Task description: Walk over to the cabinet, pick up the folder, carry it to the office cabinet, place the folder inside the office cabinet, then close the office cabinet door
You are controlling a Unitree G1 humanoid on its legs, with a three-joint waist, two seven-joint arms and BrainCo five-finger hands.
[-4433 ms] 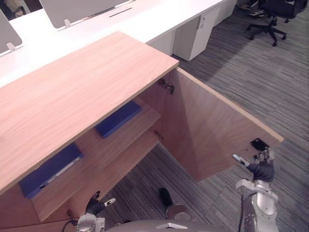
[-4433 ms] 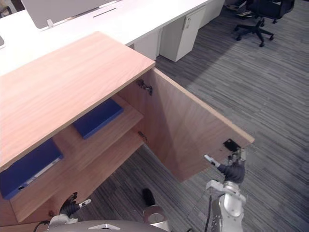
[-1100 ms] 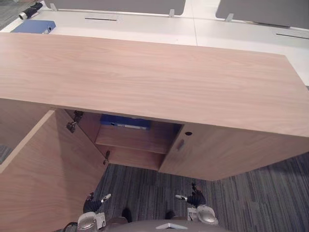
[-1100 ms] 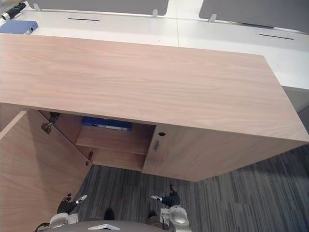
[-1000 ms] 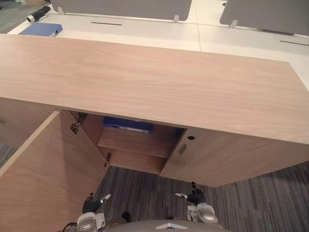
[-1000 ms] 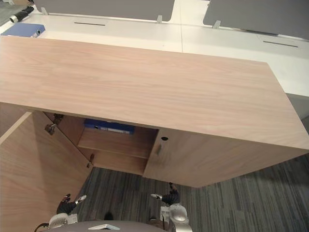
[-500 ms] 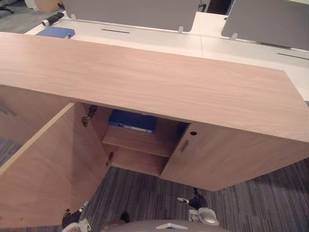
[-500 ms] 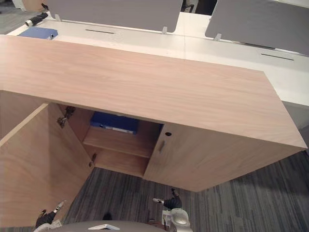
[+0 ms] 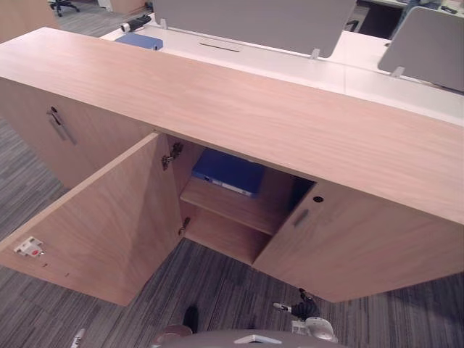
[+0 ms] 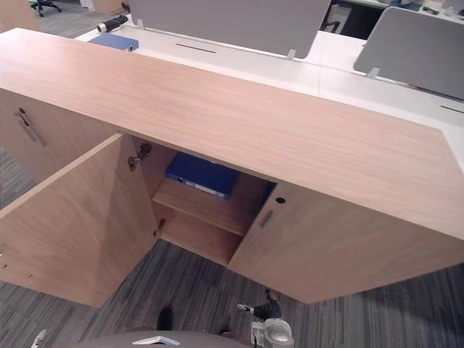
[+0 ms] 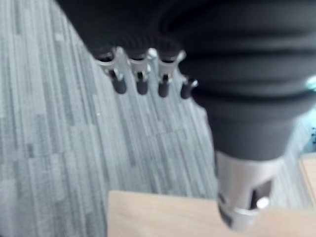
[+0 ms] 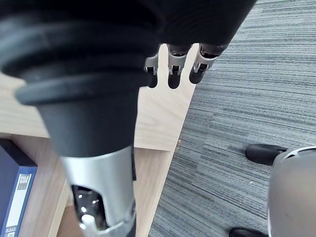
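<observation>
The flat blue folder [image 9: 228, 172] lies on the wooden shelf [image 9: 232, 208] inside the light-wood office cabinet [image 9: 239, 116]. The cabinet's open left door [image 9: 101, 225] juts near-left, likelier the left hand's [image 11: 140, 81] reach. Both it and the right hand [image 10: 267, 312] hang slack-fingered and empty.

door [image 9: 101, 225] open wide, folder [image 9: 228, 172] occupying upper shelf [image 9: 233, 208]

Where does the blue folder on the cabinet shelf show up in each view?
Left eye view: blue folder on the upper shelf, right of the open door.
Right eye view: same shelf, just right of the door's upper hinge.
Right wrist view: its dark blue corner lies on the shelf.
Left wrist view: carpet and a wooden edge past the left hand.
Shared landmark: that hinge, in both eye views.
</observation>
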